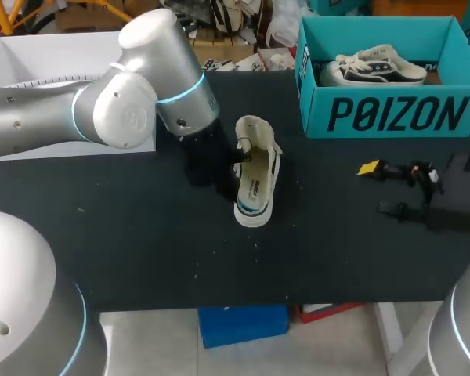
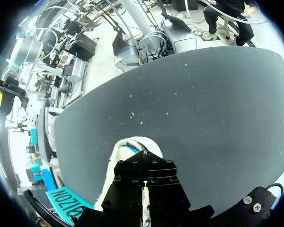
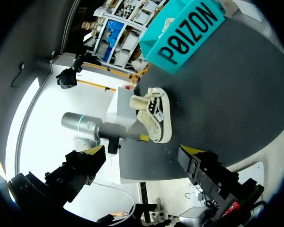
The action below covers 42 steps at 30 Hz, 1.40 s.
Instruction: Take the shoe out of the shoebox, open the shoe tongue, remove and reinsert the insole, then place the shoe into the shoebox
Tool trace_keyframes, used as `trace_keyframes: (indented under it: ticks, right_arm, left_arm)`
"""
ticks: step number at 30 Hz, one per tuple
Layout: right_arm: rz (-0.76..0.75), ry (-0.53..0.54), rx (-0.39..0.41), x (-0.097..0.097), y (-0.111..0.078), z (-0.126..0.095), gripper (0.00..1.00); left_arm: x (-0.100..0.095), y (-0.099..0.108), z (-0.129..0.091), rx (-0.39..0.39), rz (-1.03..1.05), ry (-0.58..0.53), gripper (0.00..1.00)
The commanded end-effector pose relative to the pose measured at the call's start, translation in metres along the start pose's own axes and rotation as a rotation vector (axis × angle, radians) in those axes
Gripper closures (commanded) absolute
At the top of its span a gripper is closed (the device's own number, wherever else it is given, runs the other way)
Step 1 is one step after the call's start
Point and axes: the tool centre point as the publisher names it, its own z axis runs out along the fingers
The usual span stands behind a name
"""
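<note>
My left gripper (image 1: pixel 236 160) is at the collar of the shoe (image 1: pixel 256 184); I cannot tell whether it grips. My right gripper (image 1: pixel 377 188) is spread wide, holding nothing. The shoe is on the table (image 1: pixel 141 235), outside the shoebox (image 1: pixel 384 113), which holds 1 other shoe (image 1: pixel 372 70).

**Black tabletop: three things on it**

A matte black table (image 1: pixel 141 235) carries a cream canvas low-top sneaker (image 1: pixel 257 176) tipped back on its heel near the middle, a teal cardboard shoebox (image 1: pixel 392 113) at the far right, and a flat white board (image 1: pixel 47 59) at the far left corner.
</note>
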Motion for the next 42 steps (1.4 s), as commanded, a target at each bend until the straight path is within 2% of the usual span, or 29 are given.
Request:
trace_keyframes:
  ticks: [1,10,15,18,22,25,27,29,42]
  right_arm:
    - [0.001,-0.002,0.001,0.001,0.001,0.001,0.0]
    - [0.001,-0.002,0.001,0.001,0.001,0.001,0.0]
    - [0.001,-0.002,0.001,0.001,0.001,0.001,0.0]
    - [0.001,-0.002,0.001,0.001,0.001,0.001,0.0]
    - [0.001,-0.002,0.001,0.001,0.001,0.001,0.0]
    - [0.001,-0.002,0.001,0.001,0.001,0.001,0.0]
    - [0.001,-0.002,0.001,0.001,0.001,0.001,0.0]
    - [0.001,-0.002,0.001,0.001,0.001,0.001,0.0]
    - [0.001,-0.002,0.001,0.001,0.001,0.001,0.0]
  left_arm:
    - [-0.002,0.008,0.008,0.006,0.001,0.003,1.0]
    - [0.0,0.011,0.016,0.031,-0.006,0.032,1.0]
    - [-0.002,0.003,0.002,0.085,0.014,0.017,1.0]
    - [-0.004,0.001,-0.006,0.09,0.016,0.01,1.0]
    - [-0.006,0.007,-0.006,0.068,0.017,-0.004,1.0]
    - [-0.006,0.014,0.003,0.013,0.045,0.056,1.0]
    - [-0.008,0.016,0.007,0.018,0.031,0.05,1.0]
    - [-0.008,0.02,0.01,-0.009,0.036,0.075,1.0]
    - [-0.008,0.022,0.021,-0.007,0.032,0.102,1.0]
